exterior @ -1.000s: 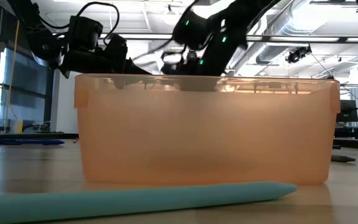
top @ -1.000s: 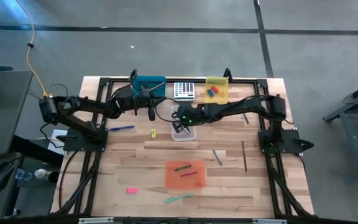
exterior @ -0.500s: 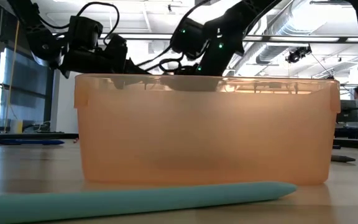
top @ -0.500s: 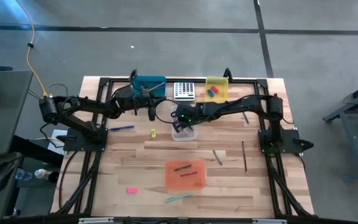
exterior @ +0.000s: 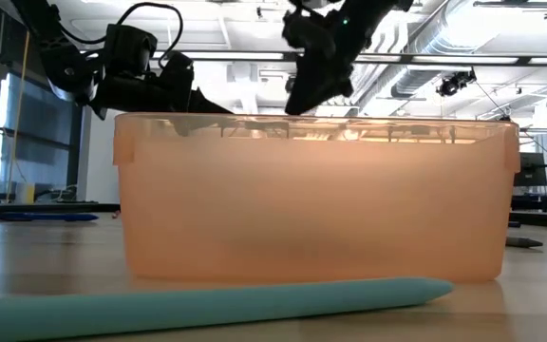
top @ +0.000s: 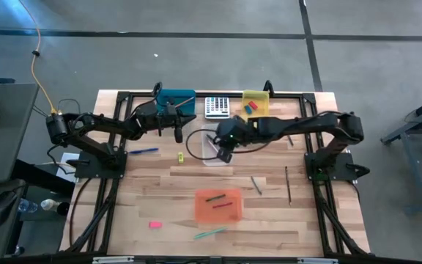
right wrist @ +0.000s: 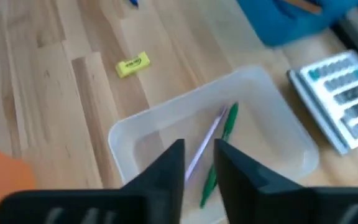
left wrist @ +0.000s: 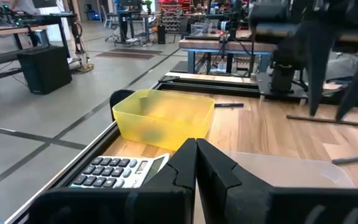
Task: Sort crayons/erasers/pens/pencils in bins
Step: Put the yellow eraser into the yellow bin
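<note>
1. The right end effector (right wrist: pixel 196 163) hovered just above the clear bin (right wrist: pixel 142 134) near the middle of the worktop (top: pixel 145 187), its fingers slightly apart and holding nothing.
2. A green pen (right wrist: pixel 219 152) and a purple pen (right wrist: pixel 205 140) lay side by side inside that clear bin.
3. The left end effector (left wrist: pixel 196 163) waited over the back of the worktop, near the teal bin (top: pixel 176 97), fingers pressed together and empty.
4. Loose pieces lay scattered: a yellow-green eraser (top: pixel 180 156) beside the clear bin, a pink eraser (top: pixel 154 224) toward the front left, a blue pen (top: pixel 143 151) on the left, and thin dark sticks (top: pixel 287 183) on the right.
5. The orange bin (top: pixel 218 205) held a few short sticks; the yellow bin (top: pixel 255 105) held erasers.
6. The sticks looked light, stiff and smooth, likely to roll, so a pinch across the middle seemed best.
7. The erasers looked soft and grippy, probably easiest taken across their short sides.
</note>
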You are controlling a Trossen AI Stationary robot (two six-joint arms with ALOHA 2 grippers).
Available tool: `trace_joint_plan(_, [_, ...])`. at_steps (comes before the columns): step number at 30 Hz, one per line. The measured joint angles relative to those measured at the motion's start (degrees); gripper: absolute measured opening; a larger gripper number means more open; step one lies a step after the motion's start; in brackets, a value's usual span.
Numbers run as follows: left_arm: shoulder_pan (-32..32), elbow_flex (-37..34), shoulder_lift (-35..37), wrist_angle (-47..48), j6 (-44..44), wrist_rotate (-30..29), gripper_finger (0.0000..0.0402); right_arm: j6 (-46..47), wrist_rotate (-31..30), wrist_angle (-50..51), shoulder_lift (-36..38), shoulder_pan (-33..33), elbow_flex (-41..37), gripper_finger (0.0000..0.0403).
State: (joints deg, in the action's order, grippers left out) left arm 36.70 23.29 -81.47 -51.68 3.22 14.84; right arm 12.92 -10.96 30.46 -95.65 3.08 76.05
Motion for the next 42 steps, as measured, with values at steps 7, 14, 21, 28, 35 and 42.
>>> trace_joint_plan(7, [-0.4,0.0,0.0,0.0,0.0,0.0,0.0000,-5.9,4.3,-20.2,2.3,0.3,-13.7,0.0008])
trace_joint_plan(14, [-1.8,0.0,0.0,0.6,0.6,0.0,0.0000,-8.0,8.1,-53.2,9.2,2.7,-34.8,0.0002])
trace_joint_plan(21, [-4.3,0.8,0.0,2.1,4.3,0.0,0.0000,-8.5,7.6,-57.4,19.7,6.4,-45.1,0.0002])
trace_joint_plan(28, [-8.3,7.1,0.1,18.8,4.6,-0.2,0.0000,-11.4,13.1,-71.0,23.8,9.7,-54.2,0.0000])
trace_joint_plan(35, [-13.2,16.2,3.6,50.0,6.0,-5.8,0.0000,-13.8,15.7,-81.1,23.9,9.9,-59.6,0.0000])
trace_joint_plan(42, [-15.5,26.1,5.0,73.0,5.9,-10.3,0.0000,-14.9,13.6,-83.5,23.9,10.1,-60.0,0.0000])
